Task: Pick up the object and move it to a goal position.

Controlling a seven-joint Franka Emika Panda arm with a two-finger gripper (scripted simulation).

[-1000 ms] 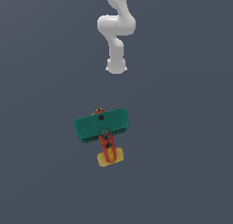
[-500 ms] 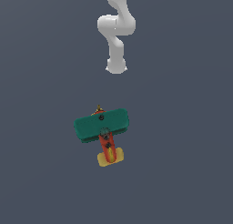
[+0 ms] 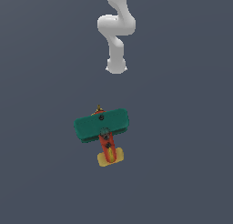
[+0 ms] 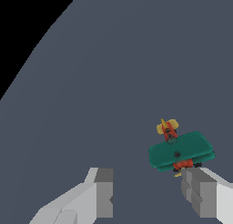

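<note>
On the grey floor the toy biplane sits upright, well apart from the white arm. The exterior view shows it from above: teal wings across, red-orange body, yellow tail toward the near edge of the picture. This view does not show the fingers. The wrist view shows the gripper with its 2 grey fingers spread wide, holding nothing. There the plane appears just beyond one fingertip, and its black wheels show under the wings.
</note>
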